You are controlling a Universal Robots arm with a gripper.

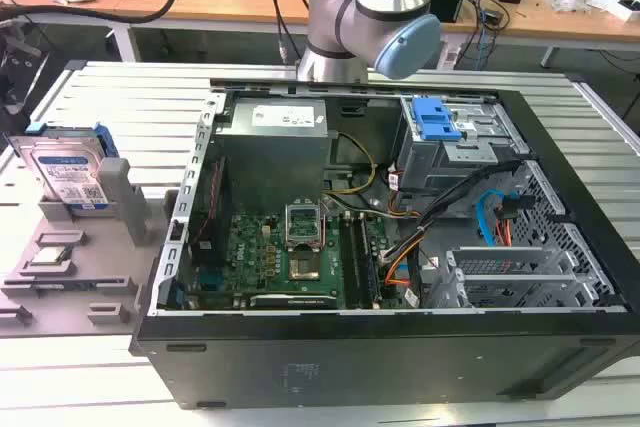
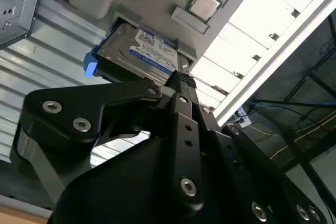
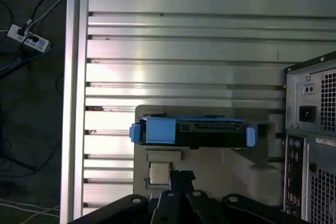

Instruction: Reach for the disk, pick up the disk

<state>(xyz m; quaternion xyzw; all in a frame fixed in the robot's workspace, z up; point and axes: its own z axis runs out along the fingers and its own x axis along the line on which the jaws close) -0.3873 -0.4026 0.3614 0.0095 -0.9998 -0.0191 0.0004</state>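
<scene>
The disk [image 1: 68, 172] is a silver hard drive with a white-and-blue label and a blue bracket. It leans upright in a grey holder [image 1: 112, 209] at the exterior view's left. In the second wrist view the disk [image 2: 144, 53] shows its label face. In the first wrist view the disk [image 3: 191, 131] is seen edge-on. My black gripper [image 2: 181, 80] [image 3: 181, 176] hangs well above the table, apart from the disk. Its jaws stand shut with nothing between them. The arm [image 1: 370, 17] rises behind the computer case.
An open computer case [image 1: 400, 347] fills the table's middle, with a blue latch [image 1: 435, 122] on its drive cage. A small square processor chip [image 1: 52, 257] [image 2: 205, 4] [image 3: 159, 172] lies on the grey holder near the disk. The table's edge [image 3: 73, 103] borders a floor with cables.
</scene>
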